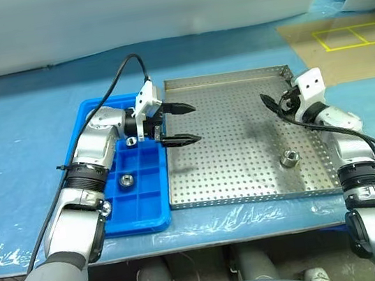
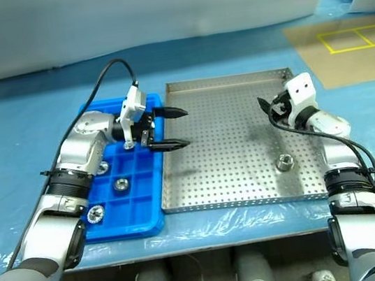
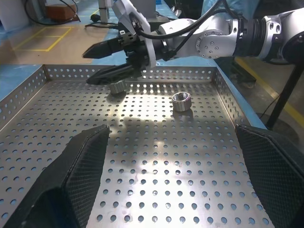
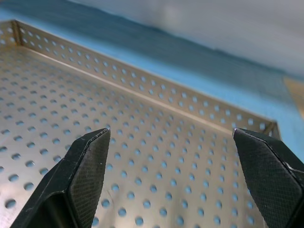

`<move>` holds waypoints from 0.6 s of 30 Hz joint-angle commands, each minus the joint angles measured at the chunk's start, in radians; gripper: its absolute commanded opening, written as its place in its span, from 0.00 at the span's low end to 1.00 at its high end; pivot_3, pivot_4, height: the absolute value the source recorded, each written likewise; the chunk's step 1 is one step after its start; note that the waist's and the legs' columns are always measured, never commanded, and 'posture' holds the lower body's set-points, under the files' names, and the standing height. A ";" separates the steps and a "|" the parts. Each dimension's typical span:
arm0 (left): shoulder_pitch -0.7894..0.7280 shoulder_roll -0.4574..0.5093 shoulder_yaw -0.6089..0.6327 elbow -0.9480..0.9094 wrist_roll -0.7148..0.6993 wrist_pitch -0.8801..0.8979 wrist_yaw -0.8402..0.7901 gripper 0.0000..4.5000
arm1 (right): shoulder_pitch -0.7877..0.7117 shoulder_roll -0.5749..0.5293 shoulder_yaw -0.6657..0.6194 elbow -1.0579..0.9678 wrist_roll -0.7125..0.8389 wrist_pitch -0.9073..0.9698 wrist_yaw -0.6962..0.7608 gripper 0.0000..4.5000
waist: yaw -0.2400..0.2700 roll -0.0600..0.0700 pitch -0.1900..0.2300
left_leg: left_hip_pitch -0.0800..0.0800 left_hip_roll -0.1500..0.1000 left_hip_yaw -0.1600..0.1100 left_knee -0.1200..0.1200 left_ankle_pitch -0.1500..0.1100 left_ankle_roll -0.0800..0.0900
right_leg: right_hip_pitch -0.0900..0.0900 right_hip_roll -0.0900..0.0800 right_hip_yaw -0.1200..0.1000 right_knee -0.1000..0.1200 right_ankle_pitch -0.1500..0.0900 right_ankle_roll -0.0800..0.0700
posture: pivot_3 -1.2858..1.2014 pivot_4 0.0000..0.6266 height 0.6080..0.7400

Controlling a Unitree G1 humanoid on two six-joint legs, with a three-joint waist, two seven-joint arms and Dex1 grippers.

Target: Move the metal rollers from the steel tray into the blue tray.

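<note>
Steel tray [image 1: 235, 176] and blue tray [image 1: 153, 220] sit side by side, edges touching. Two rollers lie on the steel tray near its right edge. Blue tray holds four rollers [image 2: 120, 184] in separate compartments. Left gripper [image 1: 179, 124] spread wide, empty, over the steel tray's left edge. Right gripper [image 3: 103, 62] spread wide, empty, over its right side near the far corner.

This looks like a factory floor or industrial workshop. A bench [image 1: 18, 137] covered in blue plastic sheeting carries a perforated steel tray [image 1: 245, 195] and a blue tray [image 1: 146, 217] with compartments. Yellow floor markings [image 1: 355, 35] and loose cables [image 3: 45, 19] lie beyond it.
</note>
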 commanded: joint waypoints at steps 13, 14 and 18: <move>0.011 0.029 0.020 -0.060 -0.010 0.004 0.005 1.00 | -0.015 -0.009 -0.042 0.173 0.053 0.046 0.018 0.95 | 0.003 0.000 0.000 | 0.001 0.000 0.000 -0.004 0.001 -0.001 | 0.002 0.000 -0.001 -0.005 0.000 0.000 | 0.44 0.24 1.00; 0.012 0.030 0.019 -0.061 -0.010 0.005 0.005 1.00 | -0.021 -0.002 -0.046 0.188 0.062 0.060 0.017 0.95 | 0.004 0.000 0.000 | 0.001 0.000 0.000 -0.004 0.001 -0.001 | 0.003 0.000 -0.001 -0.005 0.000 0.000 | 0.44 0.24 1.00; 0.008 0.034 0.019 -0.063 -0.010 0.007 0.007 1.00 | -0.059 0.000 -0.094 0.268 0.109 0.124 -0.005 0.95 | 0.007 0.000 0.000 | 0.001 0.000 0.000 -0.003 0.001 -0.001 | 0.003 -0.001 -0.001 -0.004 0.000 0.000 | 0.44 0.24 1.00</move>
